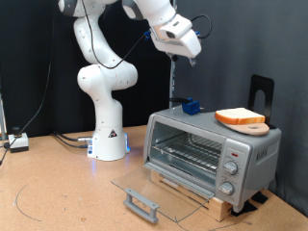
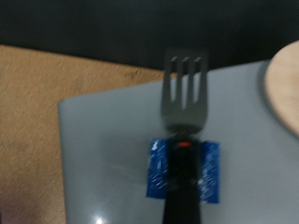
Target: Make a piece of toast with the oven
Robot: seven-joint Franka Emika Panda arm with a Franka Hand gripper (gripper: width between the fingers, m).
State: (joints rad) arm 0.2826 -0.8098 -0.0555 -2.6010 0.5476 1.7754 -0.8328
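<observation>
The oven (image 1: 212, 146) stands with its glass door (image 1: 154, 197) dropped flat open, the rack bare. The piece of toast (image 1: 240, 117) lies on its roof's right end, beside a black utensil (image 2: 183, 89). The gripper (image 1: 189, 56) hangs high above; its fingers stand wide open.

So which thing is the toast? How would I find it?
Find the silver oven with its glass door hanging open. On its roof sits a round wooden board, and the toast lies on that. It is the flat slice with an orange-brown crust.
</observation>
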